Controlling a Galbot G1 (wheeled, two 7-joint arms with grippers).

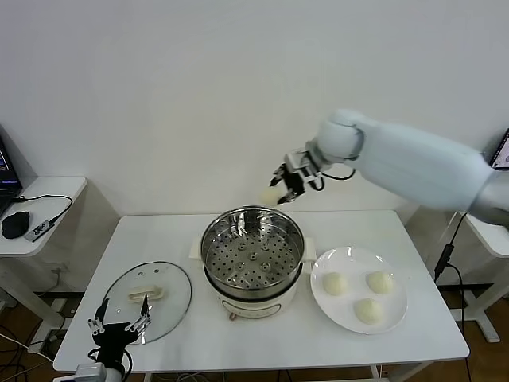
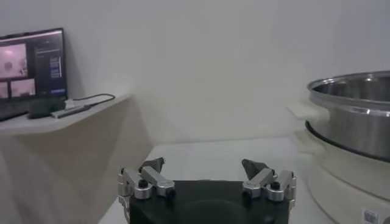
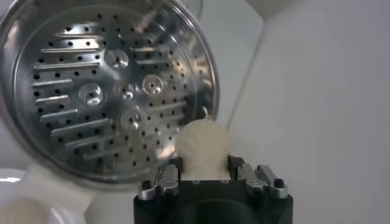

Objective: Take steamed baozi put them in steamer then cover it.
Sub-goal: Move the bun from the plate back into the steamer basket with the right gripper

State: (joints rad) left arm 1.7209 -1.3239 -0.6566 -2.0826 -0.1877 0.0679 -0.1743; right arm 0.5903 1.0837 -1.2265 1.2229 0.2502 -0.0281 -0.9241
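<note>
The steamer [image 1: 253, 263], a shiny steel pot on a cream base, stands mid-table with its perforated tray [image 3: 103, 91] bare. My right gripper [image 1: 280, 189] hovers above and behind the pot's far rim, shut on one cream-white baozi [image 3: 201, 149]. Three more baozi [image 1: 332, 283] [image 1: 380, 282] [image 1: 367, 310] lie on the white plate [image 1: 318, 296] to the steamer's right. The glass lid [image 1: 149, 300] with its cream handle rests flat on the table to the left. Near the front left table edge, my left gripper [image 1: 119, 323] stands open and empty beside the lid.
A side shelf [image 1: 36, 208] at the far left carries a mouse and cables, with a laptop screen [image 2: 31, 64] on it. The wall rises right behind the table. The right arm's white forearm [image 1: 421, 163] stretches over the table's back right.
</note>
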